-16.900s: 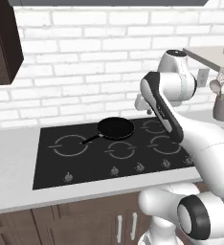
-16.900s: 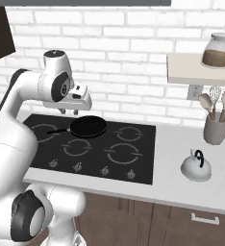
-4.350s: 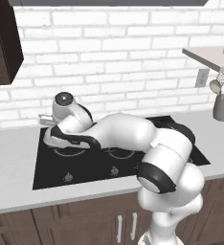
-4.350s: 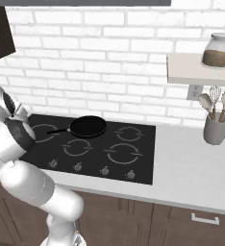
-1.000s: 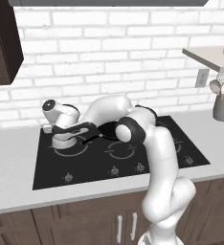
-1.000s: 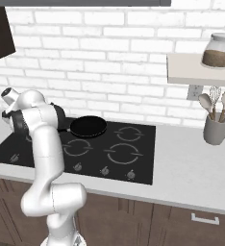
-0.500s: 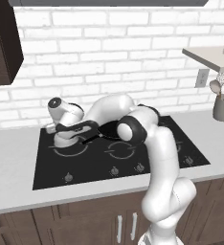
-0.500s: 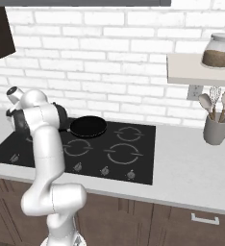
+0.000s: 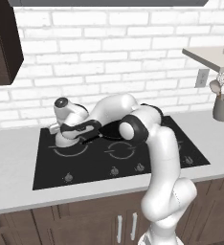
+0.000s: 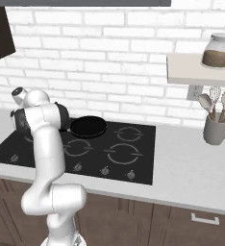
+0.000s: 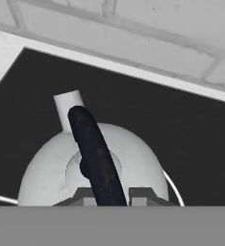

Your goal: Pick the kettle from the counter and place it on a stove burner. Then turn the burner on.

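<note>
Kettle (image 11: 52,175) fills the lower half of the hand view: a smooth, matte, pale grey-white dome with a short squared spout pointing toward the brick wall and a glossy black arched handle running over its crown. It is at the black glass cooktop (image 9: 147,162), over the thin grey broken-ring marking of the stove burner (image 11: 174,192), whose curved line shows beside the kettle's base. From the left base view the kettle (image 9: 66,139) is at the cooktop's left rear, under the white arm's hand. The jaws (image 11: 106,196) straddle the handle at its base, the dark finger tips (image 11: 139,194) just beside it on either side; whether they press on it I cannot tell. A round black frying pan (image 10: 88,127) rests further along the rear of the cooktop. The pale smooth bench (image 9: 11,162) surrounds the glass, and a grey cup of utensils (image 10: 216,126) stands toward its far end.
</note>
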